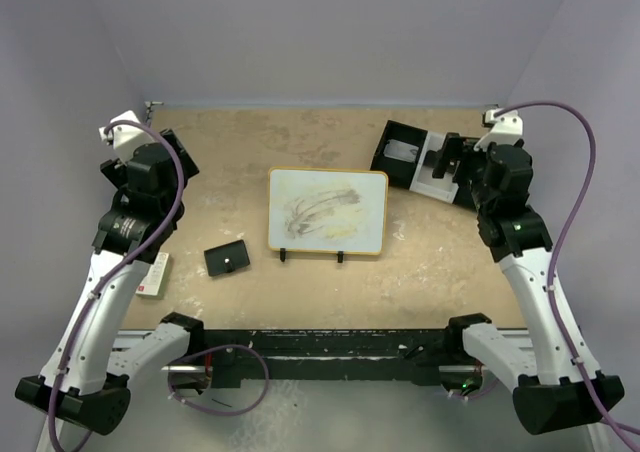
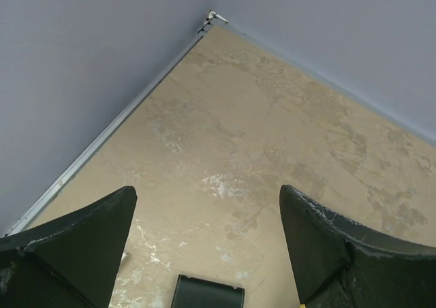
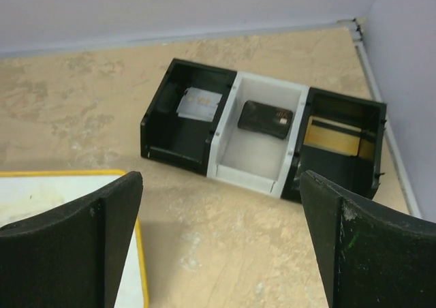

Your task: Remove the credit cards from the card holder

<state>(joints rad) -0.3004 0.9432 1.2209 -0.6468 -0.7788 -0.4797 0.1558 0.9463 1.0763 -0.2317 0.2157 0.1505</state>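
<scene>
- The left gripper (image 2: 207, 197) hangs above the surface (image 2: 272, 117) with its two fingers spread wide and nothing between them.
- Under that gripper, at the bottom edge of the left wrist view and in line with the gap between the fingers, only the far edge of the card holder (image 2: 208, 296) shows.
- From above, the card holder (image 1: 228, 259) lies flat and folded shut on the surface, white snap dot facing up, to the left gripper's right and nearer the arm bases.
- Past the left gripper's fingertips there is only bare, scuffed surface running to the far left corner of the walls.
- A small white and red box (image 1: 155, 274) lies beside the left arm, left of the card holder and apart from it.
- The right gripper (image 3: 221, 184) also has its fingers wide apart and holds nothing.
- Just ahead of the right gripper sits a three-compartment tray (image 3: 225, 127): a pale card (image 3: 197, 104) in the left black bin, a dark card (image 3: 266, 119) in the white middle bin, a tan card (image 3: 332, 135) in the right black bin.
- To the right gripper's left lies a smudged white board (image 3: 41, 193) with a yellow rim, between the two arms.
</scene>
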